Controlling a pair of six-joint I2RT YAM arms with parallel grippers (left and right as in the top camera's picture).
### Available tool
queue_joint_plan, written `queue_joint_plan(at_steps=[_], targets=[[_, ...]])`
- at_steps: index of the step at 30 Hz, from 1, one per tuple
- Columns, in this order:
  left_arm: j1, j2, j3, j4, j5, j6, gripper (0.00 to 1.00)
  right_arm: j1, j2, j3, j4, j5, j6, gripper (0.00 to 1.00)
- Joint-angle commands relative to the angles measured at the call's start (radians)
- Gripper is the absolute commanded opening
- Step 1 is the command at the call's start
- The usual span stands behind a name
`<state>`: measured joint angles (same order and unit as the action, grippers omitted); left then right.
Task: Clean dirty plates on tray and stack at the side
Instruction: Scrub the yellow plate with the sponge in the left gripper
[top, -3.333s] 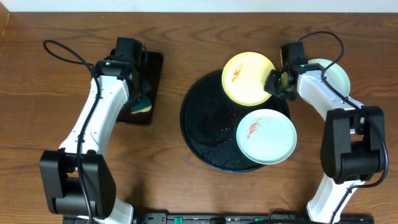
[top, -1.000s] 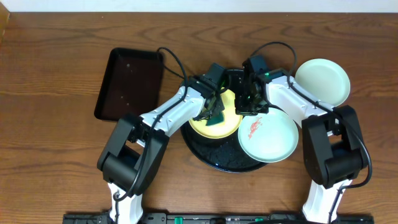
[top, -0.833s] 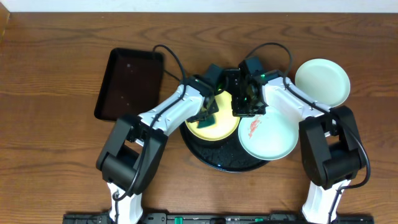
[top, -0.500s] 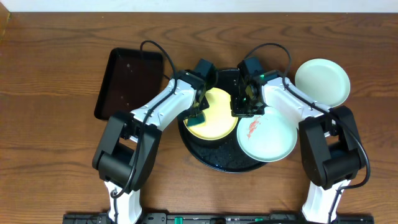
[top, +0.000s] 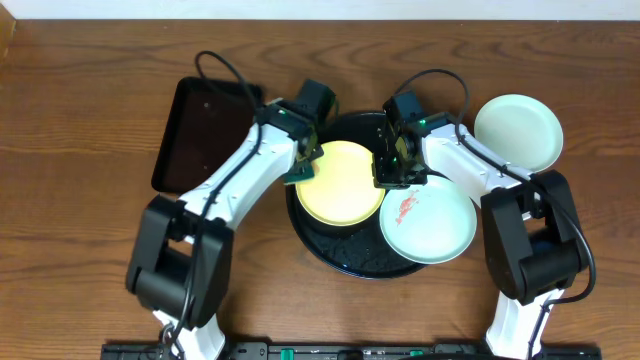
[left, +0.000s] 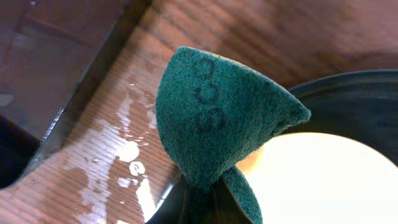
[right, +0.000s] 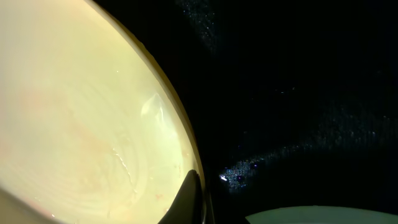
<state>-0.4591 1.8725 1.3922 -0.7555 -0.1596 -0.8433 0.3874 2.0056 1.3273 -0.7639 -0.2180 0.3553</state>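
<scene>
The yellow plate looks wet, stiff, slippery, probably light; right pincer nips its rim, left pincer clamps the soft scourer.

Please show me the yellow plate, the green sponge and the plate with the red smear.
yellow plate (top: 340, 185), overhead view, its centre.
green sponge (left: 217, 124), left wrist view, its middle.
smeared plate (top: 435, 228), overhead view, its centre.

Setting: a robotics test bench, probably in a laboratory; little beyond the bench is in view. Indicators: a left arm and a right arm fixed to a black base rail at the near edge of a wood-grain table. Exposed cables loop above the wrists. A glossy black tray is staged centrally. A plain pale wall strip runs behind.
</scene>
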Motion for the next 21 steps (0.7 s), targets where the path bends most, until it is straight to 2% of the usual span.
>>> queue_joint_plan(at_steps=[1,4,8,15,21], targets=[[-0.017,0.001,0.0,0.023,0.133,-0.02,0.08,-0.01,0.01,0.0,0.001,0.064,-0.012,0.01],[-0.043,0.005,-0.029,0.087,0.192,-0.019,0.08,-0.01,0.01,0.0,0.0,0.064,-0.012,0.01],[-0.098,0.016,-0.063,0.152,0.197,-0.02,0.07,-0.01,0.01,0.0,0.0,0.064,-0.012,0.01],[-0.126,0.075,-0.065,0.151,0.159,-0.054,0.07,-0.008,0.01,0.0,-0.011,0.064,-0.012,0.01],[-0.125,0.154,-0.065,0.062,0.069,-0.062,0.07,-0.008,0.01,0.0,-0.016,0.064,-0.012,0.01]])
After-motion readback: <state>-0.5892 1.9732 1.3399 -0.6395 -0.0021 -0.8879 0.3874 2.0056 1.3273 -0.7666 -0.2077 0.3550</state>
